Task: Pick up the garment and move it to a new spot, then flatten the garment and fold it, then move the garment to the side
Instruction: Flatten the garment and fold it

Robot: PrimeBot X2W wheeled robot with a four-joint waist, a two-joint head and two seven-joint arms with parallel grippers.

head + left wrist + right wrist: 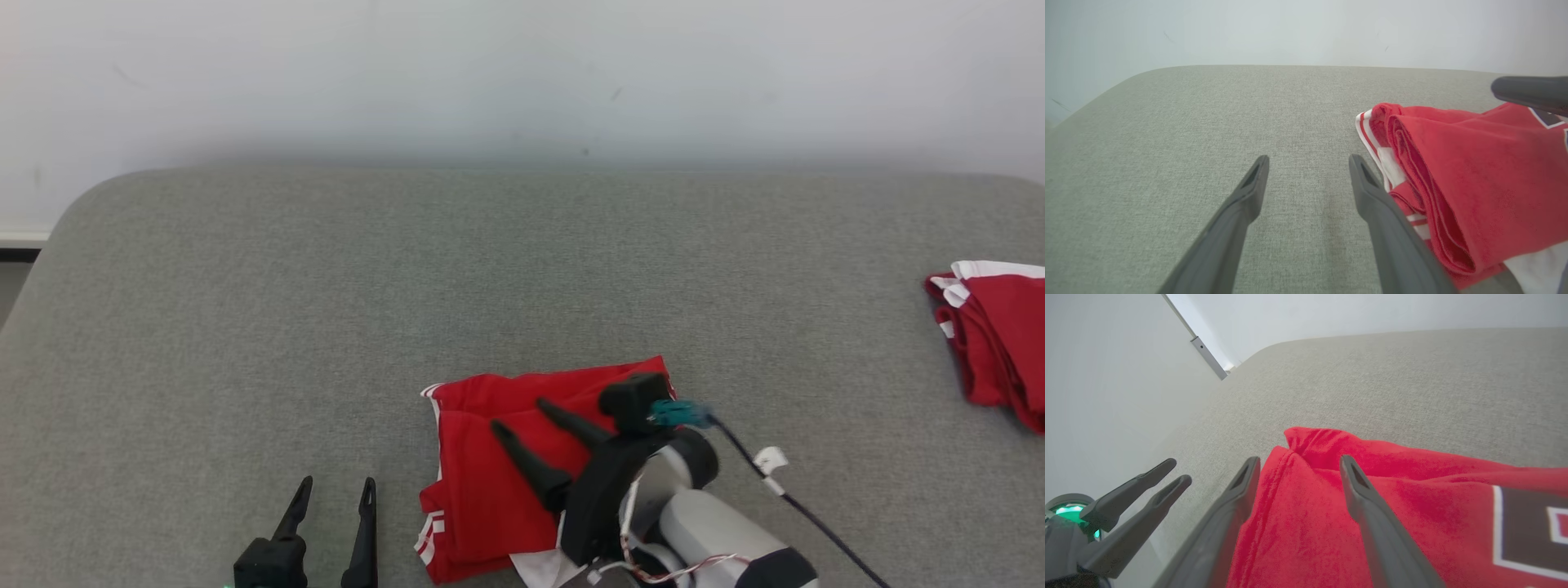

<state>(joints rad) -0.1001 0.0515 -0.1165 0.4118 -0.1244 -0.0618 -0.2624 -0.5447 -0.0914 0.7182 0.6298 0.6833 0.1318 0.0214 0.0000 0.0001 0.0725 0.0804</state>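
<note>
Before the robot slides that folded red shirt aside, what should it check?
1. Shirt folded: ok, a compact stack.
2. Edges tucked: not ok, a white flap pokes out at the near side.
3. Right gripper open above the shirt: ok.
4. Left gripper open, holding nothing: ok.
5. Free space: ok on the left of the grey surface; another red pile lies far right.

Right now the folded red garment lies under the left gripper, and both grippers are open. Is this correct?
Not quite. The head view shows the garment under the right gripper; the left gripper stands beside it. Both grippers are open.
</note>
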